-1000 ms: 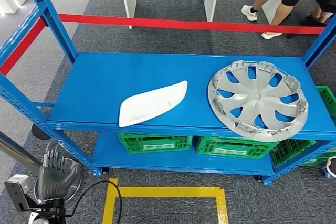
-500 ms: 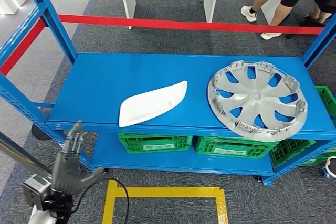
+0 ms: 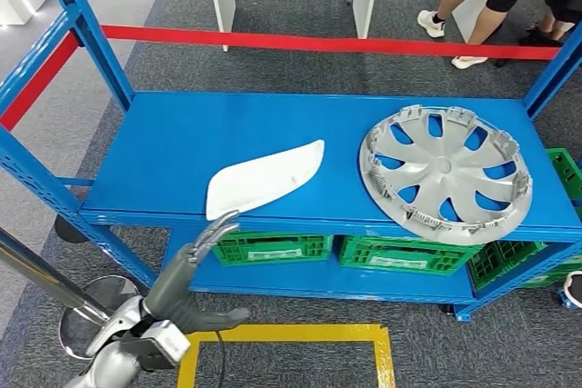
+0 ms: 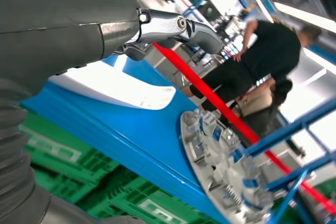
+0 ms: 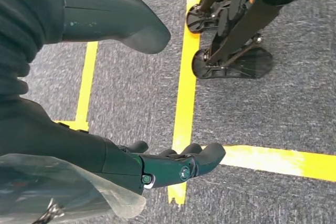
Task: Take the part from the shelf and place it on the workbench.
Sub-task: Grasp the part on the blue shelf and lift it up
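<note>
Head view shows my left hand (image 3: pixel 182 279) low in front of the blue shelf (image 3: pixel 172 147), its fingers (image 3: pixel 214 226) stretched out and spread, holding nothing. They point up at the white part (image 3: pixel 264 179), which lies flat near the shelf's front edge, not touched yet. I think it lies there so I can reach it easily. Beside it sits a big grey wheel cover (image 3: pixel 446 174), apart from the part. Green crates (image 3: pixel 275 247) sit on the lower shelf. My right hand (image 5: pixel 174 166) hangs over the floor by yellow tape (image 5: pixel 184 103), fingers loosely apart and empty, because it has no job now.
</note>
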